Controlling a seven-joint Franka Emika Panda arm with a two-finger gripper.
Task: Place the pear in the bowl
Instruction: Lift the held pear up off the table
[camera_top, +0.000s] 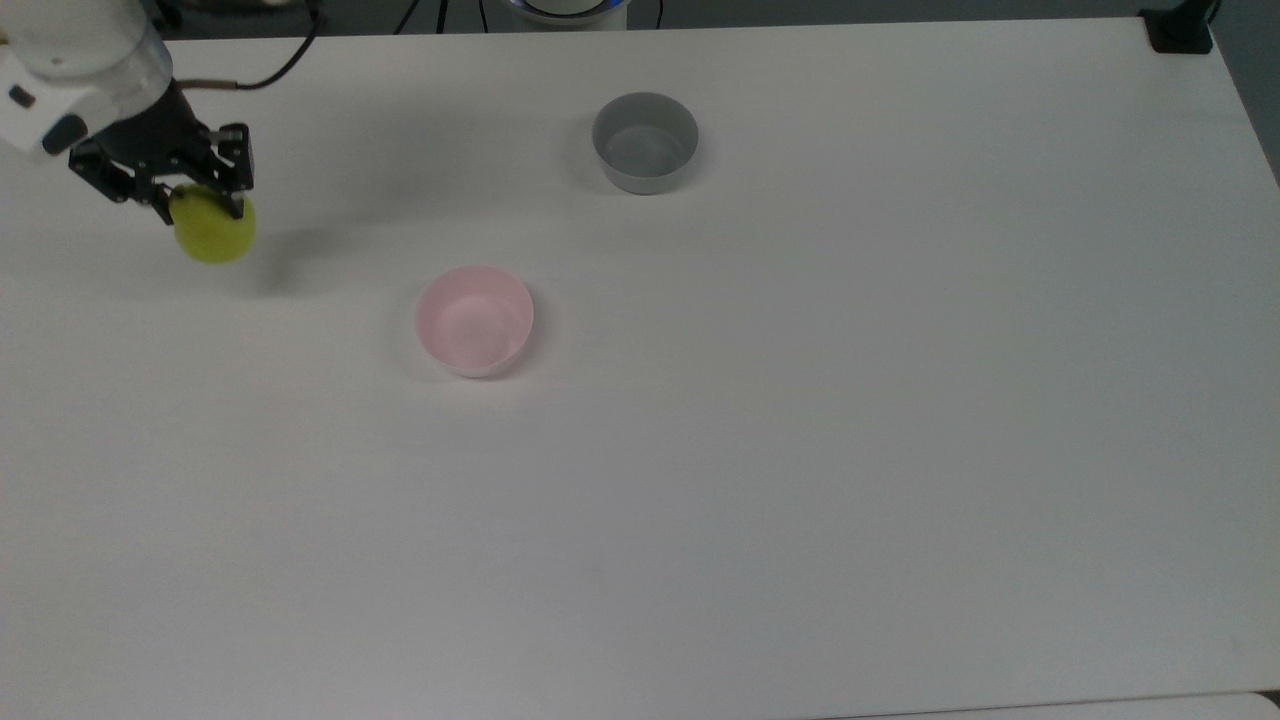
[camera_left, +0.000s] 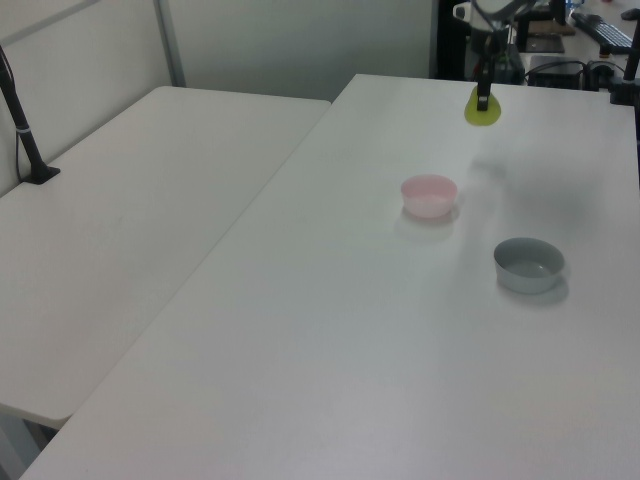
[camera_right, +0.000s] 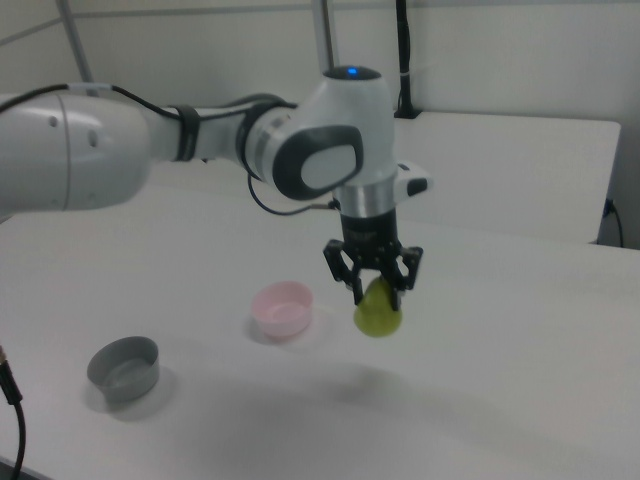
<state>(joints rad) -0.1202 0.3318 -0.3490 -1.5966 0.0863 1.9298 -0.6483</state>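
The white table (camera_top: 800, 450) spreads across the top view, and a second white table (camera_left: 120, 230) stands against it on the left view's left. The white and dark arm (camera_right: 200, 140) reaches in from the right view's left and bends down to its wrist. Near the table's middle in the top view sits the pale pink bowl (camera_top: 474, 320), upright, its smooth inside bare; the grey bowl (camera_top: 644, 141) of like size stands well apart from it, toward the top view's upper edge. The black pincer (camera_right: 375, 285) points down and is clamped on the upper part of the pear (camera_right: 378, 314), which hangs clear above the table (its shadow lies on the surface below), off toward the top view's left of the pink bowl.
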